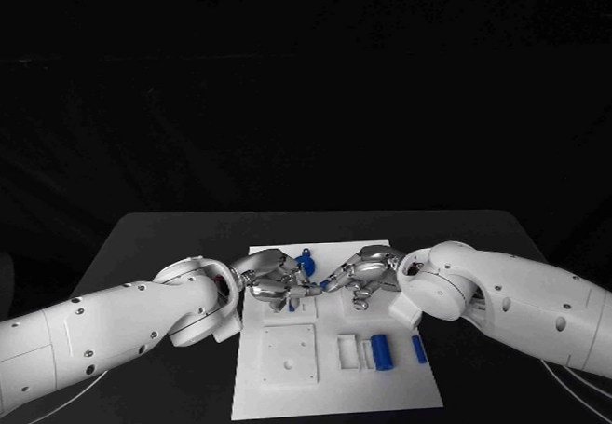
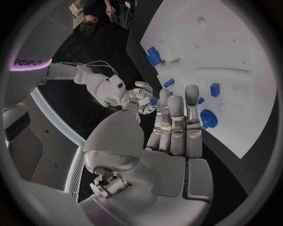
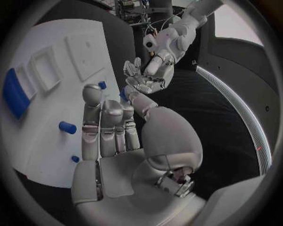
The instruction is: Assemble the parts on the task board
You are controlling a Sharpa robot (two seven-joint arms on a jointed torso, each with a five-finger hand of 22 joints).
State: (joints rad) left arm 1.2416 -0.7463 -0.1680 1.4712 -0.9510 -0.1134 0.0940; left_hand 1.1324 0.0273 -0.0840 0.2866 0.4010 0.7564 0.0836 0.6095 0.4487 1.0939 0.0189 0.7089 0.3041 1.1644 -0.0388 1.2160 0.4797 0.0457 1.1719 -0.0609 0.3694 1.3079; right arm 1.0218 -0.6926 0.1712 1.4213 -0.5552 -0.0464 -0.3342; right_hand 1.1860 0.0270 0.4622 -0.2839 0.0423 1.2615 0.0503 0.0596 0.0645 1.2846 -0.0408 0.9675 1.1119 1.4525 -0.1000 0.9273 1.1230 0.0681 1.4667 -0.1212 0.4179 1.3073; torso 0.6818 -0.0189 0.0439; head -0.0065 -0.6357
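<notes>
The white task board (image 1: pixel 333 397) lies in the middle of the table. Above its far half my left hand (image 1: pixel 272 280) and right hand (image 1: pixel 363 278) meet fingertip to fingertip. A small blue part (image 1: pixel 320 286) sits between them, pinched by thumb and finger of each hand. The left wrist view has this blue part (image 2: pixel 153 100) at the right hand (image 2: pixel 138 95), beyond my left hand (image 2: pixel 175 123). In the right wrist view the part (image 3: pixel 124 94) lies between my right hand (image 3: pixel 111 126) and the left hand (image 3: pixel 144 77). Which hand carries its weight is unclear.
Another blue part (image 1: pixel 305 263) stands on the board behind the hands. Near the front lie a white square plate (image 1: pixel 289 352), a white frame (image 1: pixel 347 351), a blue cylinder (image 1: pixel 381 351) and a blue bar (image 1: pixel 420 348). Black table surrounds the board.
</notes>
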